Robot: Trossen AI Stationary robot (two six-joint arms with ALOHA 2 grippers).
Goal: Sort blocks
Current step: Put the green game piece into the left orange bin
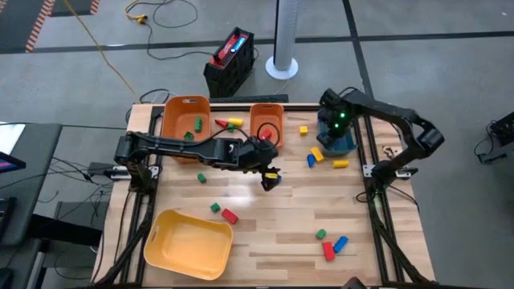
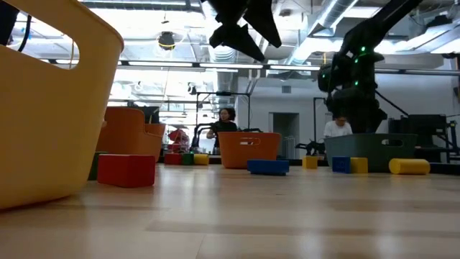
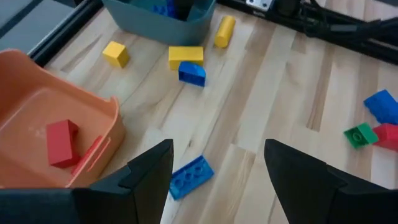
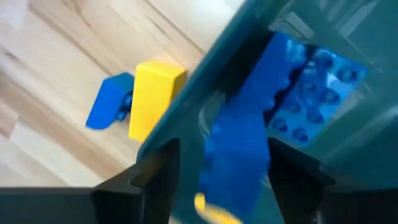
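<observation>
My right gripper point(image 4: 214, 180), jaws spread, hangs over the teal bin point(image 1: 337, 144); both wrist views show blue blocks point(image 4: 311, 106) inside. My left gripper point(image 3: 217, 180), spread, hovers above a blue block point(image 3: 191, 176) beside the orange bin point(image 3: 37, 118).

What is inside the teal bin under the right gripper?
The teal bin holds blue blocks; the right wrist view shows studded blue pieces. The right gripper is open above it, one blue block between its fingers. The bin's wall and the gripper cover the rest.
</observation>
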